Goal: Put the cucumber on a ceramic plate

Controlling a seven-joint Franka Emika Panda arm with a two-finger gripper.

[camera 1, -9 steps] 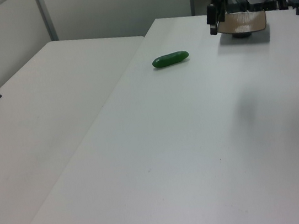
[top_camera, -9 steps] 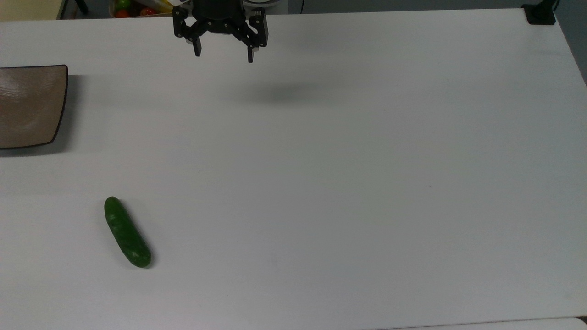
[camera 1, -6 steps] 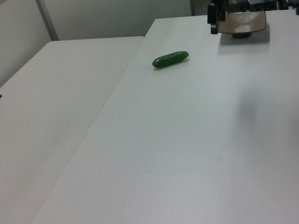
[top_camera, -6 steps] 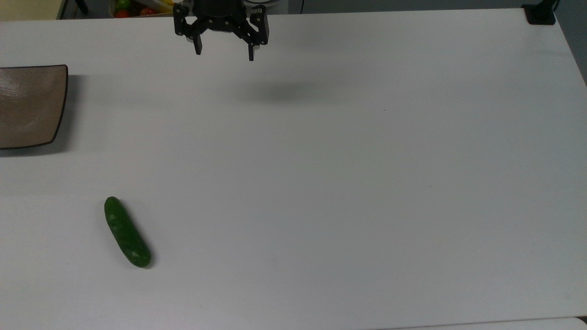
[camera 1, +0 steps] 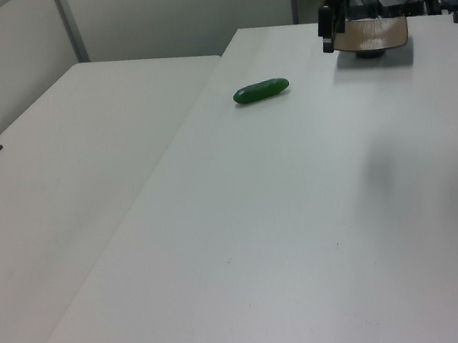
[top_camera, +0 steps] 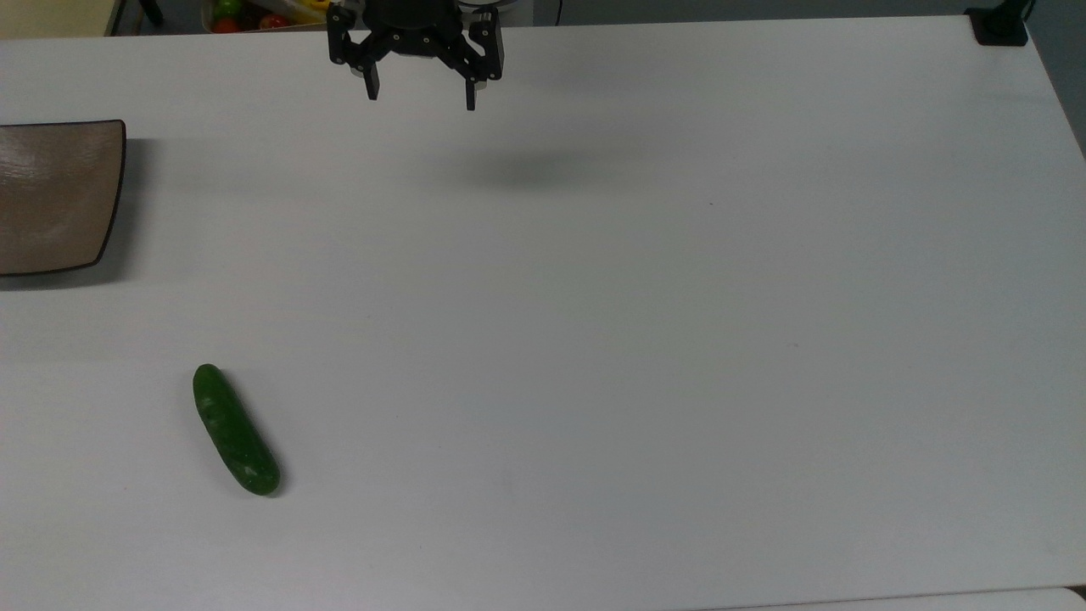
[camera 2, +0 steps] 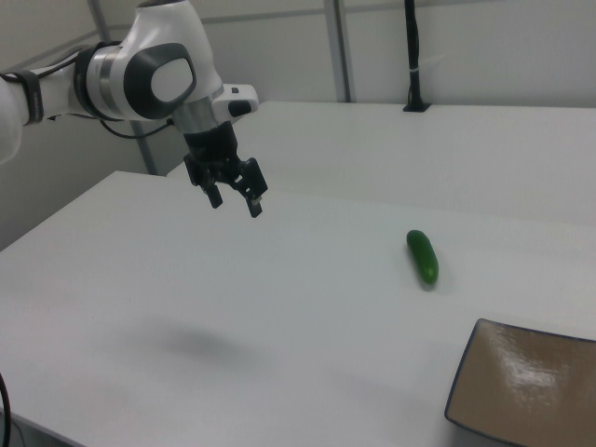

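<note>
Tool (camera 2: pixel 235 201) spread, empty, above table (camera 2: pixel 279 317); cucumber (camera 2: pixel 422 256) near plate (camera 2: pixel 526 386).

Dark green cucumber (top_camera: pixel 235 430), brown-grey plate (top_camera: pixel 53 197), white table (top_camera: pixel 645 322)

No legible text, no labels, no brand marks, no numbers, no signs on any surface in the top view, the left view or the right view

cucumber (top_camera: pixel 235 430): bumpy, faint sheen | ceramic plate (top_camera: pixel 55 197): glossy, faintly textured | table (top_camera: pixel 645 339): smooth matt white
</note>
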